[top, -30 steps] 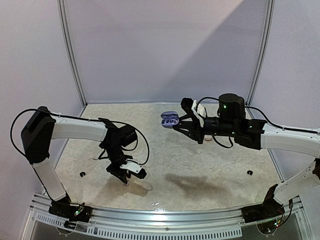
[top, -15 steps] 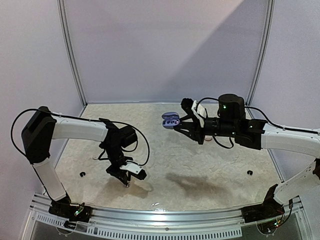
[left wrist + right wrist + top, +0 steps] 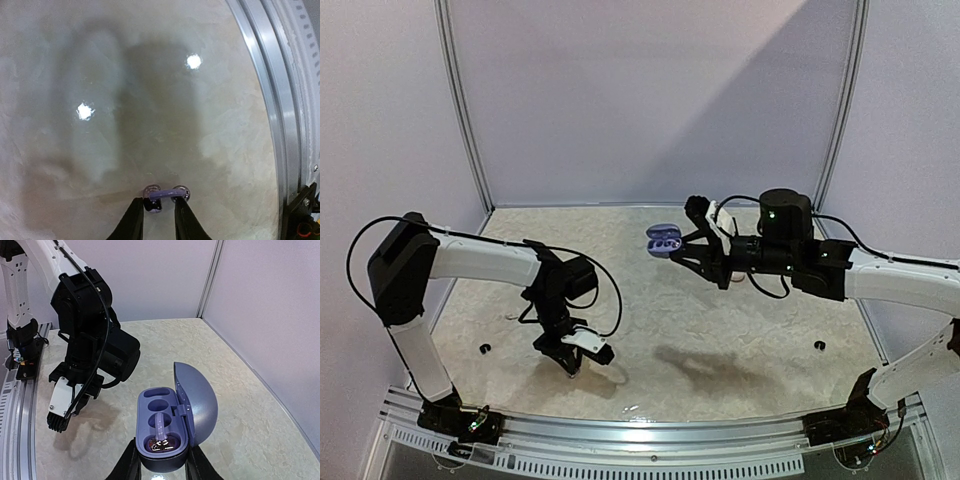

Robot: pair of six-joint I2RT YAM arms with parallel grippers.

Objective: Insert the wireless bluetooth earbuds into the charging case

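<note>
From above, the left fingers [image 3: 570,362] hang low over the pale desk [image 3: 740,330], close to its near edge. What lies under them is too small to make out here. The right fingers [image 3: 688,258] hold a small lavender case [image 3: 662,240] up in the air, further back and well apart from the left arm.

The left wrist camera shows its fingers [image 3: 132,220] set close together at a lavender earbud [image 3: 161,193], by its thin middle bar, with a rounded end sticking out on each side. I cannot tell whether the earbud touches the desk or sits just above it. A metal rail [image 3: 277,115] runs down the right side.

In the right wrist camera, the fingers [image 3: 129,462] press on both sides of the case [image 3: 167,455]. Its lid [image 3: 197,400] is open and stands up on the right. A second earbud [image 3: 160,437] lies seated in the nearer hollows of the case.
</note>
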